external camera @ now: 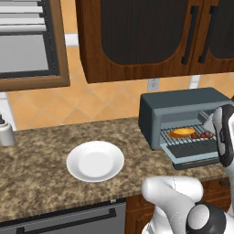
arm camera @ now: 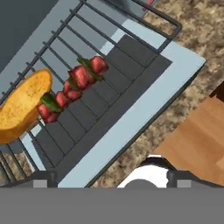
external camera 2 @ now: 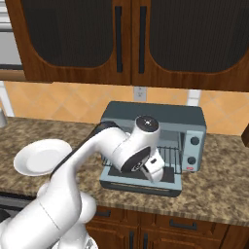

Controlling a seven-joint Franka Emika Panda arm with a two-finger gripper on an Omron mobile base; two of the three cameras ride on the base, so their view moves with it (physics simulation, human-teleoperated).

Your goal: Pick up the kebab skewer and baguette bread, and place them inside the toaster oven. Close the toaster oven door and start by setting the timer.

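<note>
Left base view: golden baguette bread (external camera: 182,132) and kebab skewer (external camera: 203,135) lie on the rack inside the blue-grey toaster oven (external camera: 178,107), beside an empty white plate (external camera: 95,161) on the surface (external camera: 41,160).

Right base view: the toaster oven door (external camera 2: 141,184) hangs down, apparently fully lowered.

Hand view: red chunks and green bits on the skewer touch the bread; the tool (arm camera: 111,177) is spread wide, empty.

Food on the oven rack, door down

We see the golden baguette bread (arm camera: 22,105) and red kebab skewer (arm camera: 72,87) side by side on the blue-grey toaster oven's (external camera: 183,103) rack; the toaster oven door (arm camera: 131,118) lies open.
</note>
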